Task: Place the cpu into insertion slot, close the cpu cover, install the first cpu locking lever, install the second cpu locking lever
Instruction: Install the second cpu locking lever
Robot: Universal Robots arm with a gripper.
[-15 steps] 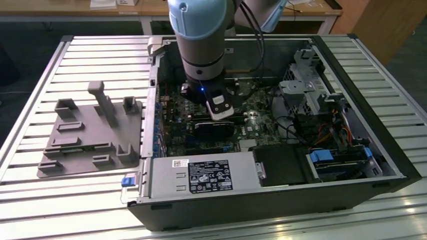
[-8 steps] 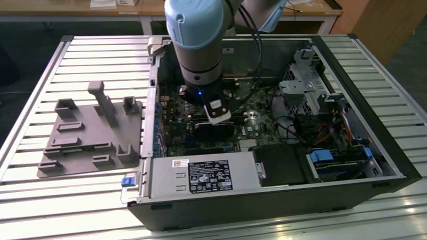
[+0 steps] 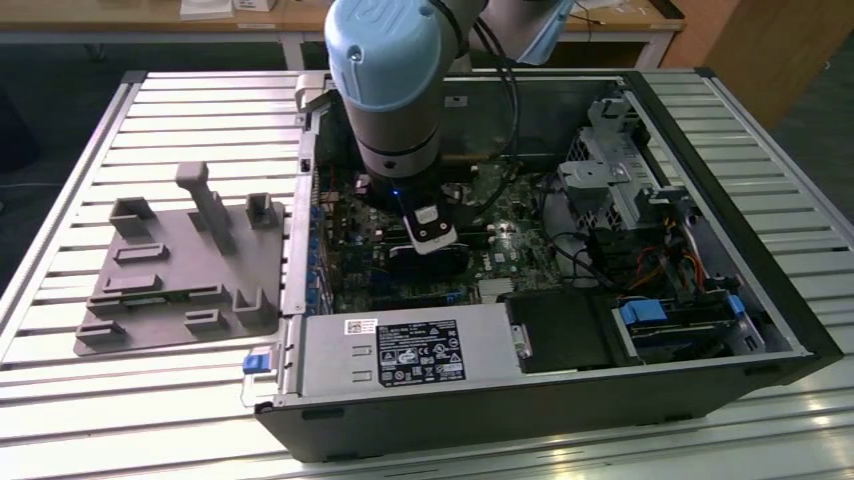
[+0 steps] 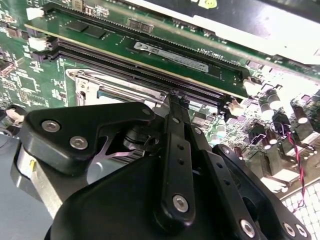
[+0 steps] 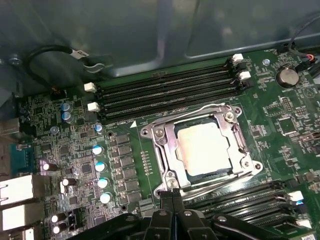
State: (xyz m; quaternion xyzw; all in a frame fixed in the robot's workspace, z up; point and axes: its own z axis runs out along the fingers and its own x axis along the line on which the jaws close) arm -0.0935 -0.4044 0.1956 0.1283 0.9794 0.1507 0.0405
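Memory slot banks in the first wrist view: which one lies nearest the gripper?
The bank beside the gripper, below the cpu cover; the other bank lies across the socket.

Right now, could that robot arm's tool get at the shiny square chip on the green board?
Probably yes. The tool hangs just beside the chip, which lies face up in its metal frame, with nothing over it and no cable across the way.
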